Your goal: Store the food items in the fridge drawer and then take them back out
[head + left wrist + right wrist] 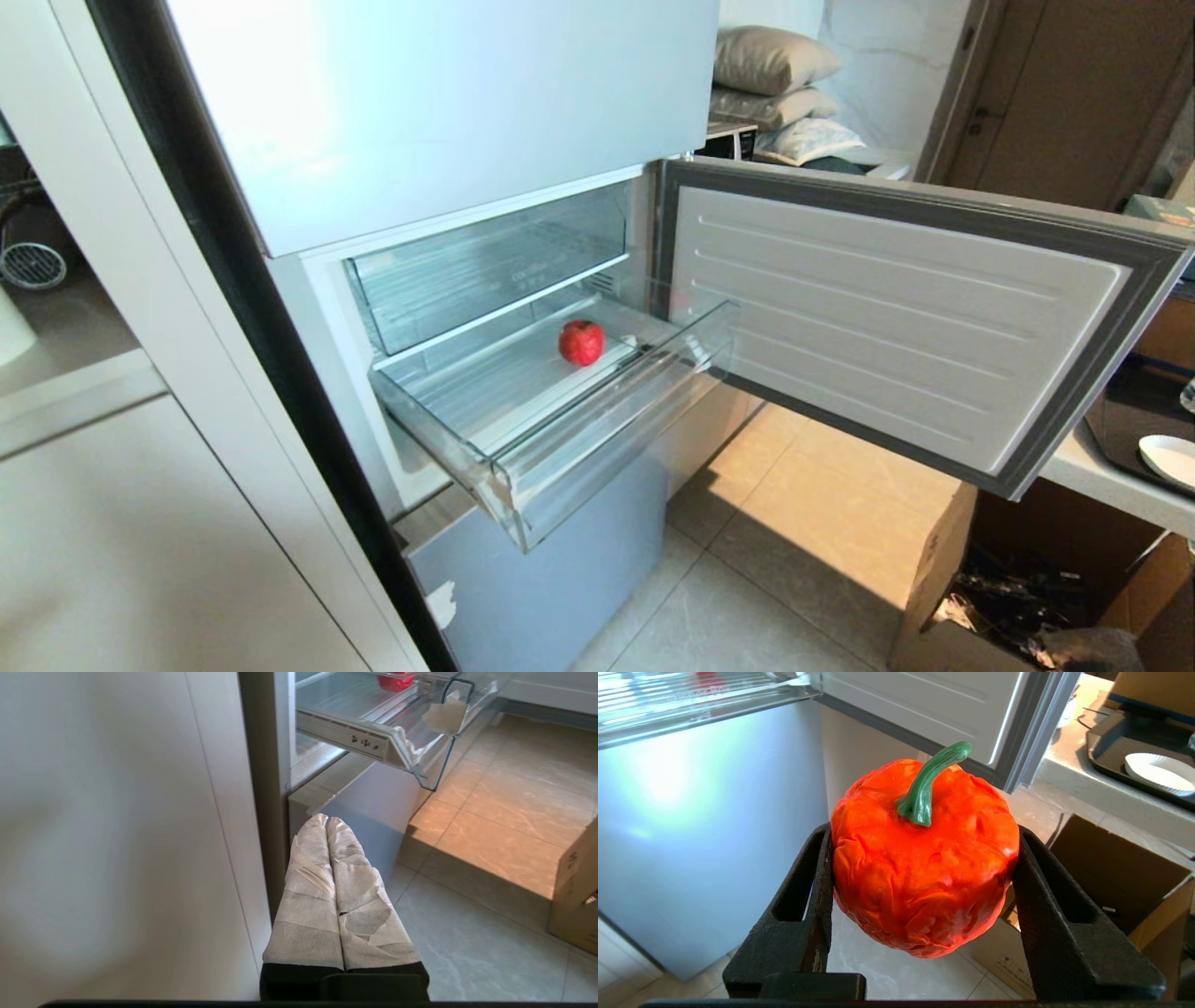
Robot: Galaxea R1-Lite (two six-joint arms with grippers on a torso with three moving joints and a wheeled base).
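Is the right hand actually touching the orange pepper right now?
Touching. The right wrist view shows the right hand with both fingers pressed against the orange pepper.

Stacked pillows (775,84), cardboard box (971,597)

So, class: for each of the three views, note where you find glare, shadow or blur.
Head view: glare whitens the fridge's upper door; a sunlit patch and shadow edge cross the floor tiles.
Left wrist view: the white panel beside the left gripper looks soft and smeared.
Right wrist view: a bright glare spot on the blue-grey lower front; the orange-red toy fruit is sharp.
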